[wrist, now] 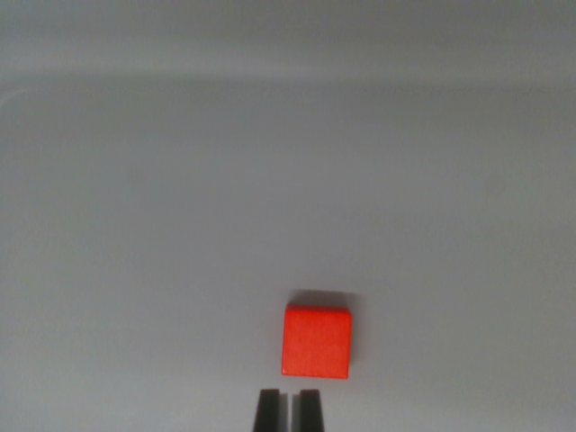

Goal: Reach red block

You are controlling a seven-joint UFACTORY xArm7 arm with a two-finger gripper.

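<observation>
Here the red block (pixel 316 341) sits flat on the pale grey table (pixel 180 225), low in the wrist view and a little toward the wrist view's right of centre. Its top face looks close to square, so no long axis can be told; its edges run nearly straight with the picture's sides, with only a faint tilt, and a narrow strip of its far side face shows darker along the upper edge — a soft shadow lies on the table just beyond that. The tool (pixel 289 410) enters from the bottom edge as two dark fingertips (pixel 267 410), upright in the picture and drawn almost together, with only a thin bright slit of table between them — nearly closed, and gripping nothing. The tips are high above the table, showing just below the block's near edge in the picture, apart from it, a narrow band of table showing between them. The slit lines up with the block's left part rather than its middle. The table's far edge is blurred.
</observation>
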